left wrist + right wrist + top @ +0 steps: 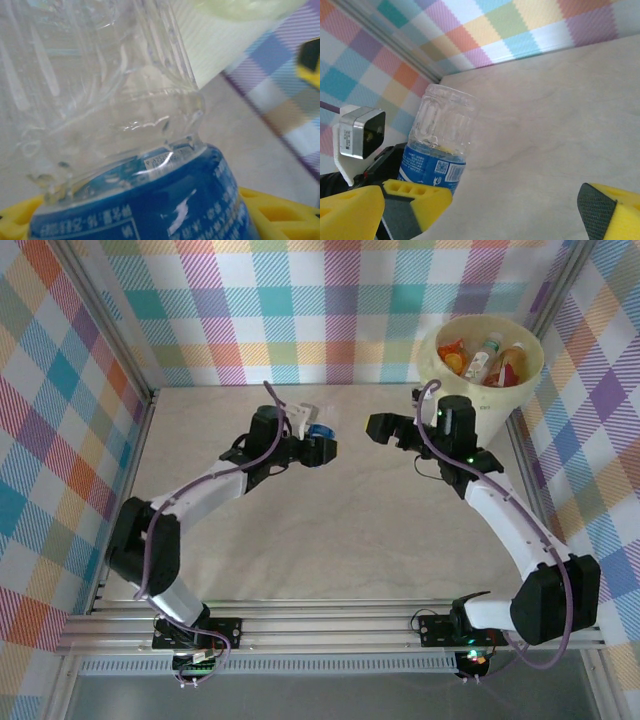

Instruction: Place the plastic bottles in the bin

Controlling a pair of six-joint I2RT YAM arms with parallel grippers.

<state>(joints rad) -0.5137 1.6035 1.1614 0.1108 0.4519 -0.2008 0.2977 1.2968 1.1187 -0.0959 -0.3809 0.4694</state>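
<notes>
Bin [505, 405]: far right corner of the tabletop [330, 530], several bottles [485, 358] already inside.
Bottle [312, 425]: clear, blue label [150, 205], held aloft mid-tabletop, well apart from the bin.
Left claw [320, 440]: closed on the label band, yellow pads [280, 215] either side.
Right claw [378, 427]: wide open, empty, near the bottle.
Risk: thin plastic may buckle or slip during a handover and fall short of the bin.

Pastel plaid cloth walls [300, 300], pale beige tabletop [330, 530], aluminium rails [330, 635] along near edge
</notes>
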